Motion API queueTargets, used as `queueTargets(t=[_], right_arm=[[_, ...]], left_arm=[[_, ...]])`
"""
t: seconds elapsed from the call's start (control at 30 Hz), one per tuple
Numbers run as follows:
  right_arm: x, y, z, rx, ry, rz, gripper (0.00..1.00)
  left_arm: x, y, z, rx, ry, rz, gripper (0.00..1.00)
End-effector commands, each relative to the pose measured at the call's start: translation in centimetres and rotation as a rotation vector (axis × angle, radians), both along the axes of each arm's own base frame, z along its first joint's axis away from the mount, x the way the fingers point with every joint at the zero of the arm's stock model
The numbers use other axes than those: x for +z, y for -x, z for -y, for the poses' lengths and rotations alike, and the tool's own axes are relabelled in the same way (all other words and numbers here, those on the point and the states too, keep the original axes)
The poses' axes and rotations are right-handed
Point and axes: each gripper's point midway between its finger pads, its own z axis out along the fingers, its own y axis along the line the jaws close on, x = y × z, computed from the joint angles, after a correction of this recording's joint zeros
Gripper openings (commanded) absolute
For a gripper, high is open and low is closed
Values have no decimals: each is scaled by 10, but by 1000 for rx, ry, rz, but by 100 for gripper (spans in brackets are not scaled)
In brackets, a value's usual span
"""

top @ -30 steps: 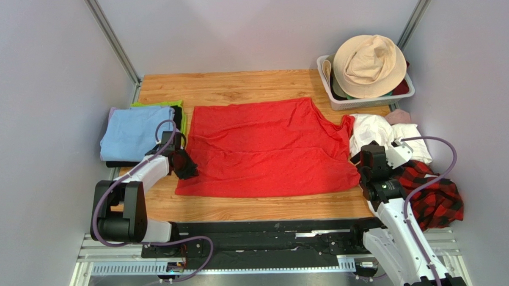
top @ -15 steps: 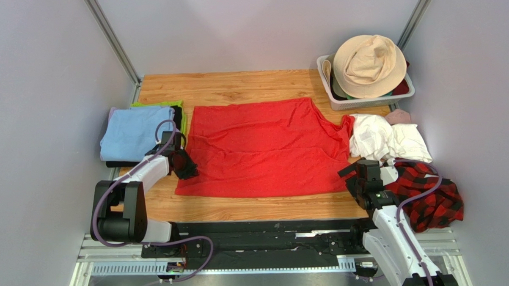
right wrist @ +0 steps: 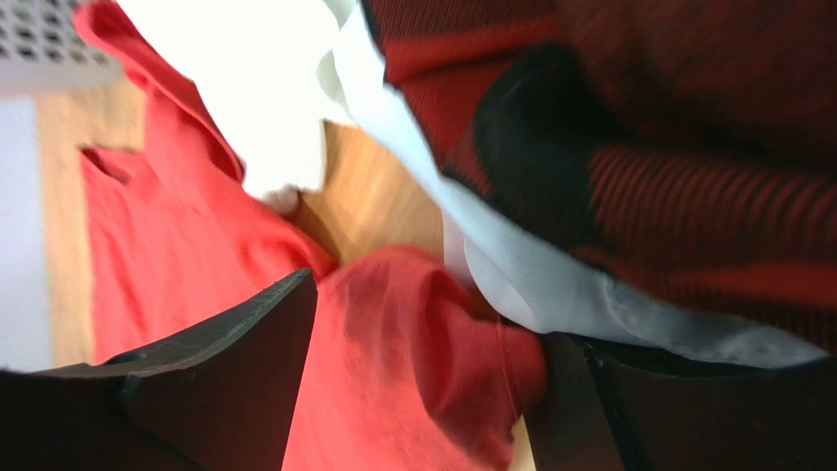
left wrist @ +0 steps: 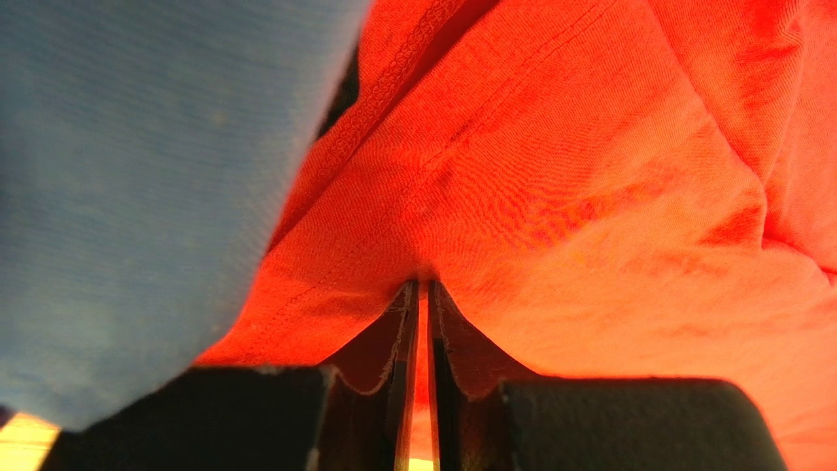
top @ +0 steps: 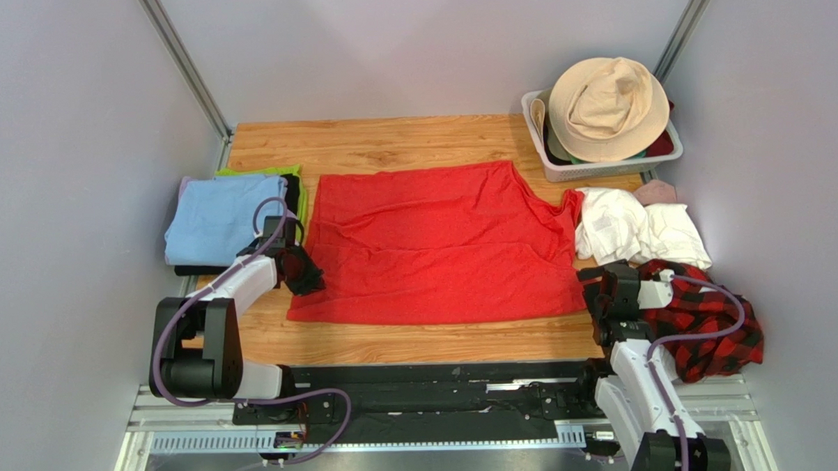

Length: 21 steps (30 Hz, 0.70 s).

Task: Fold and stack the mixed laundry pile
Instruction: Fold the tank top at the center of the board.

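Lying spread flat across the middle of the desk point(top: 389, 142), the red T-shirt point(top: 434, 245) is held at its left hem by the left gripper point(top: 301, 271), clenched on a fold of the fabric just beside the light blue cloth point(top: 218, 216) at the left edge. The right gripper point(top: 606, 289) sits low at the shirt's near right corner, its jaws released and standing wide, with a bunched red fold lying loose between them. The white cloths point(top: 632, 228), plaid shirt point(top: 714, 325) and pink piece point(top: 657, 192) lie heaped along the right edge, plaid nearest and pink farthest, near the basket point(top: 557, 168) in the far right corner.
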Motion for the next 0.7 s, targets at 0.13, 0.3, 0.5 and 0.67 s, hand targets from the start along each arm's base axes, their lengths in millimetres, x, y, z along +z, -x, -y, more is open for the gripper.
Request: queueTargets(t=[0.13, 0.3, 0.5, 0.67], right_arm=[[13, -17, 26, -79, 24, 84, 31], [23, -15, 37, -85, 87, 12, 0], [48, -7, 56, -104, 223, -17, 14], [54, 2, 55, -74, 237, -85, 70]], left_arm=[[-1, 1, -8, 16, -28, 0, 16], [-2, 1, -9, 20, -31, -1, 16], [-1, 1, -9, 22, -30, 0, 16], [-2, 1, -9, 18, -30, -3, 17]])
